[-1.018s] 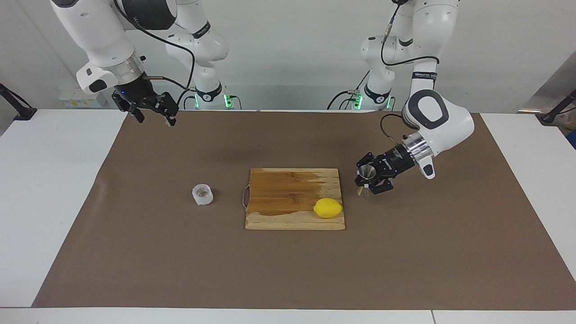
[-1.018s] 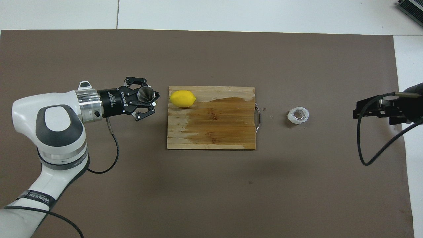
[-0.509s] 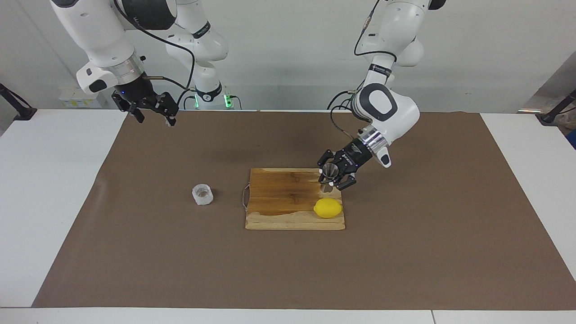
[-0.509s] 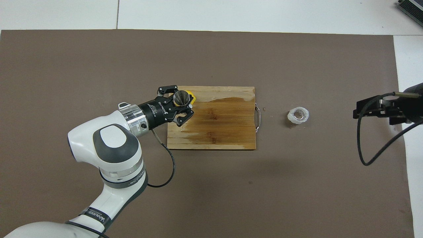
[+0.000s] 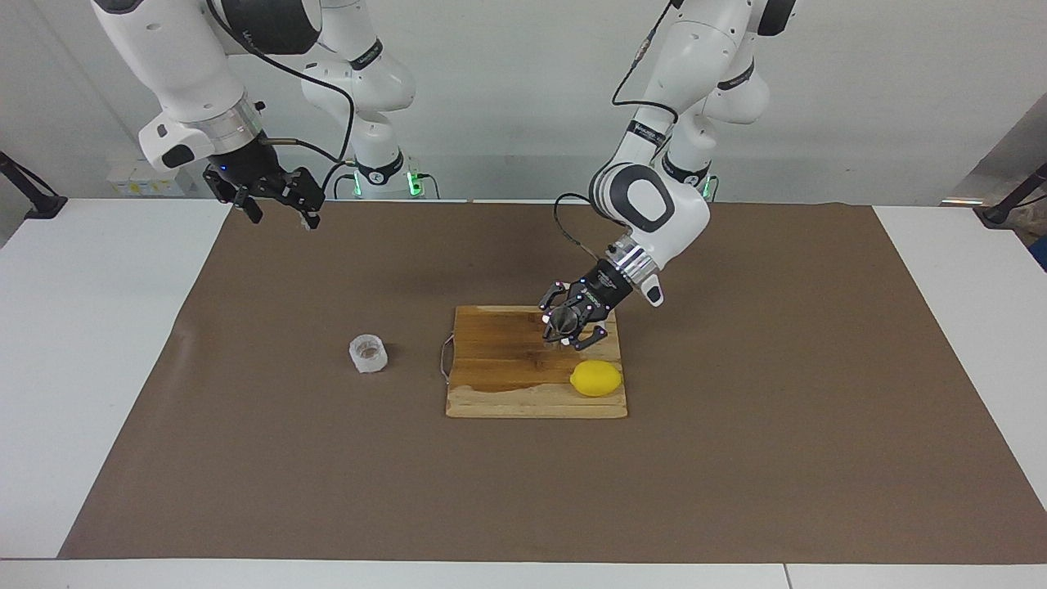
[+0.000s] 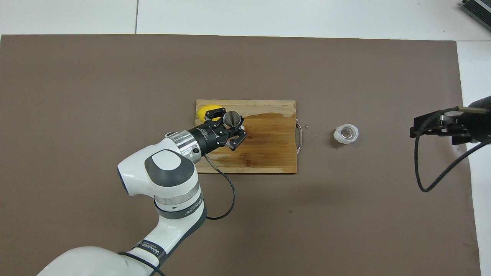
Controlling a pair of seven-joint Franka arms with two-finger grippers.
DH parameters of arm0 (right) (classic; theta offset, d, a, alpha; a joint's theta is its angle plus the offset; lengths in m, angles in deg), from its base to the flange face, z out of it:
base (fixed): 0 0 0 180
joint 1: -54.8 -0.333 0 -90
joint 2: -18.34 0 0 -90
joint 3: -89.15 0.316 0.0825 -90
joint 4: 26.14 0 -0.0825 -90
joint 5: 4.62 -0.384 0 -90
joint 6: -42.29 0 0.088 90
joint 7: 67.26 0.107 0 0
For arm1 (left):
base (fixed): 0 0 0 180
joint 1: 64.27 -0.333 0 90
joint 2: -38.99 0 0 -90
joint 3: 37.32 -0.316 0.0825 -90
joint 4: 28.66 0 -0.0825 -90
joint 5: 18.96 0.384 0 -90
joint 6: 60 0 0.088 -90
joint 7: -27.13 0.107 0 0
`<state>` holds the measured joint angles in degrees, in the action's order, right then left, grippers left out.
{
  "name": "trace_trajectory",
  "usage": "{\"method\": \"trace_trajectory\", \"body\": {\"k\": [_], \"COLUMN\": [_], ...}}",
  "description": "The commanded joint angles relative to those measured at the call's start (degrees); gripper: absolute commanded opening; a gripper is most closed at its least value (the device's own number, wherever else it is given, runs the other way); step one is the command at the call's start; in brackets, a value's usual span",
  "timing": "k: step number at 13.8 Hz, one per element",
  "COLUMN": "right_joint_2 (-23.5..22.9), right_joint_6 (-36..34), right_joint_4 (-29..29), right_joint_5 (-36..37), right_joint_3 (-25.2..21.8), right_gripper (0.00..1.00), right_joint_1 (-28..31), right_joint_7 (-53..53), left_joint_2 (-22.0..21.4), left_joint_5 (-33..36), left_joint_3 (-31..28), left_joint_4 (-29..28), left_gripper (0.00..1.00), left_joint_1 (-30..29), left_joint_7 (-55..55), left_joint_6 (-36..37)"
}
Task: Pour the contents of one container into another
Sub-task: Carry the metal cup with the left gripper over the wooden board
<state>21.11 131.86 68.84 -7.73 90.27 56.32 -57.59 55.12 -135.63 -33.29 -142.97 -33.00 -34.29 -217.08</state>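
Note:
The small steel hourglass jigger hangs in the air over the cutting board, its mouth tipped upward, with my left gripper shut on its waist. The squat translucent whitish cup stands upright on the brown mat, beside the board's handle toward the right arm's end of the table. My right gripper waits open and holds nothing, in the air over the mat's edge at the right arm's end.
A wooden cutting board lies in the middle of the brown mat, with a wet dark patch on it. A yellow lemon rests on the board's corner, partly covered by my left gripper in the overhead view.
My left arm has carried the jigger from beside the board to over the board, toward the cup's end. The right arm and the cup have not moved.

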Motion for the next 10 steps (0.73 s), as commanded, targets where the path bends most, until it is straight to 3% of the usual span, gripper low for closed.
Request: {"method": "trace_trajectory", "body": {"k": [1, 8, 9, 10], "right_joint_2": [-0.1, -0.1, -0.1, -0.1], "right_joint_6": [-0.6, -0.6, -0.6, -0.6], "right_joint_4": [-0.3, -0.4, -0.3, -0.3], "right_joint_5": [-1.4, -1.4, -1.4, -1.4], "right_joint_3": [0.6, 0.6, 0.6, 0.6], "right_gripper": [1.0, 1.0, 1.0, 1.0], "right_joint_1": [0.9, 0.9, 0.9, 0.9], "right_joint_7": [1.1, 1.1, 1.1, 1.1], "left_joint_2": [2.6, 4.3, 4.3, 4.3], "left_joint_5": [-2.5, -2.1, -2.0, -2.1], "left_joint_3": [-0.9, -0.8, -0.8, -0.8], "left_joint_4": [3.5, 3.9, 3.9, 3.9], "left_gripper": [0.0, 0.0, 0.13, 0.67], "left_joint_1": [1.9, 4.7, 4.7, 4.7], "left_joint_7": [1.0, 5.5, 5.9, 6.0], "left_joint_6": [-2.6, -4.6, -4.6, -4.7]}}
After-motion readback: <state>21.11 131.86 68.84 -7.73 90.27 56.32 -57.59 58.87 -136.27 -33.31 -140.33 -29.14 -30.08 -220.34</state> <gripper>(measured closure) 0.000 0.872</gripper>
